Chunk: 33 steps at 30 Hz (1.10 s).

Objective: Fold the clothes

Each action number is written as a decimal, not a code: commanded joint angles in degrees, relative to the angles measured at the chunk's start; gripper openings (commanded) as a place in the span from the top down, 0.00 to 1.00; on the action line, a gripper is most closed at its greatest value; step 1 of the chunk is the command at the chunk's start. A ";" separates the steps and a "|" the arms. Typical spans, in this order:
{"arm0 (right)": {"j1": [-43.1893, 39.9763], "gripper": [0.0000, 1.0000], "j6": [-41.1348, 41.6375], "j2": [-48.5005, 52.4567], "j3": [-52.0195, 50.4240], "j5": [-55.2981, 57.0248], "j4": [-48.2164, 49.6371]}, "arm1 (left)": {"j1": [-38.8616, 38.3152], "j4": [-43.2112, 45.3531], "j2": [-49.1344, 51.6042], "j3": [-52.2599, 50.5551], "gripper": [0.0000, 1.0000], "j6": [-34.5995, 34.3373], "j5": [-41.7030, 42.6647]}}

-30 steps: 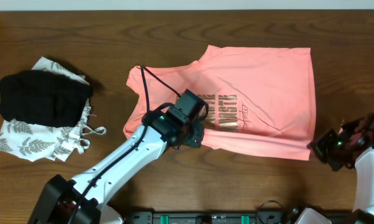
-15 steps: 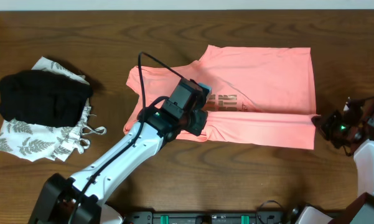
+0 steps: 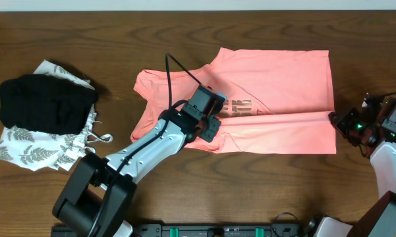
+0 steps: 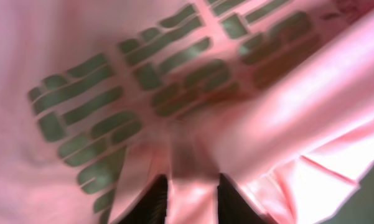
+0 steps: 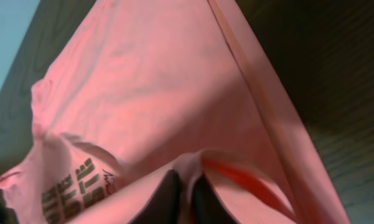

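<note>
The clothes [image 3: 277, 79], a salmon-pink T-shirt with bronze lettering, lie flat at the table's centre-right, the lower part doubled up over the chest in a long band. My left gripper [image 3: 211, 128] rests on the left end of that fold. In the left wrist view its two dark fingers [image 4: 155, 202] stand apart, with a strip of the pink cloth [image 4: 174, 74] lying between them, left gripper [image 4: 193, 202]. My right gripper [image 3: 339, 123] sits at the fold's right end. There its fingers [image 5: 168, 199] pinch a ridge of the shirt [image 5: 149, 81], right gripper [image 5: 188, 196].
A folded black garment [image 3: 46, 102] lies on a white leaf-print garment [image 3: 33, 151] at the far left. Bare wooden table [image 3: 263, 191] runs in front of the shirt and between the shirt and the pile.
Both grippers carried the shirt's lower hem away from the front edge and laid it over the lettering. The left jaws have parted; the right jaws have eased slightly.
</note>
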 commanded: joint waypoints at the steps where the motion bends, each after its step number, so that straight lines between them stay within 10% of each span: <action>1: 0.66 0.83 0.61 0.44 1.03 1.84 0.07 | 2.21 -0.33 -0.24 0.79 0.54 0.42 -3.37; 17: 4.13 0.69 -2.19 0.44 8.26 -0.33 -9.14 | 10.88 -4.66 -9.29 10.25 0.31 0.17 -0.72; 33: 9.73 0.60 -8.61 14.58 31.21 7.58 -17.00 | 11.52 -3.89 11.63 31.39 0.24 0.72 4.92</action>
